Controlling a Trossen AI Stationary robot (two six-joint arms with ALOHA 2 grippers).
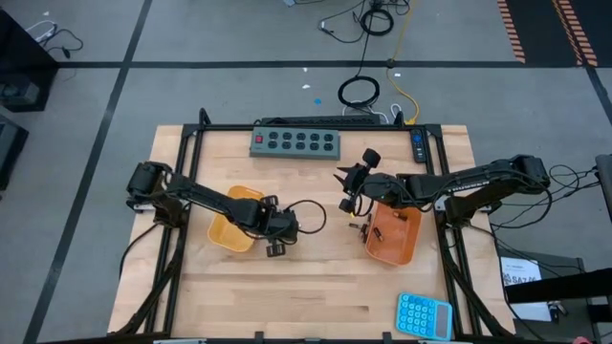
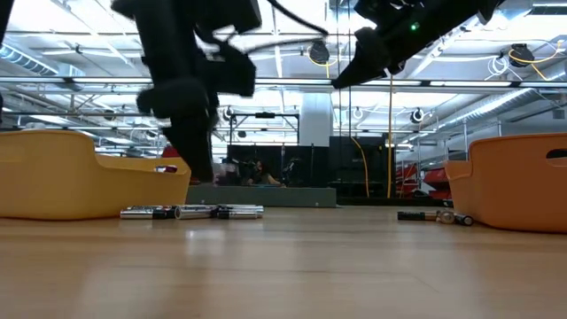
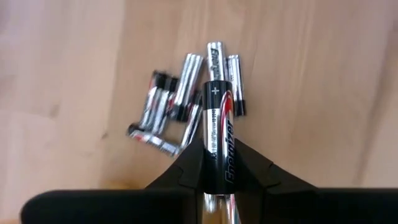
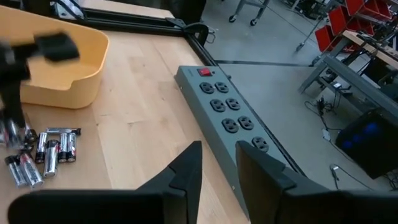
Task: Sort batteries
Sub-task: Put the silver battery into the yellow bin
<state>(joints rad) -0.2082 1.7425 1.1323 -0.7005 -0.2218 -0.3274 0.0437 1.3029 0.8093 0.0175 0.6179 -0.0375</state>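
Several silver batteries (image 3: 177,102) lie in a loose pile on the table, seen also as batteries (image 2: 190,211) in the low view, just right of the left orange tray (image 1: 229,229). My left gripper (image 3: 219,149) hangs over that pile, shut on one silver battery (image 3: 217,124). My right gripper (image 4: 219,162) is open and empty, raised above the table near the right orange tray (image 1: 394,239), gripper (image 1: 347,186). A few smaller batteries (image 2: 434,215) lie on the table beside that tray. My left gripper pinches one silver battery between its two fingers (image 3: 189,171), on the battery's lower half (image 3: 219,158). The battery lies along the fingers, and its plus end (image 3: 215,90) sticks out past the fingertips toward the pile. The fingers point down from above.
A grey power strip (image 1: 296,141) lies along the far edge of the table. A blue calculator (image 1: 424,315) sits at the near right corner. Black frame rails (image 1: 182,182) run along the table's sides. Bare wood stretches across the near middle.
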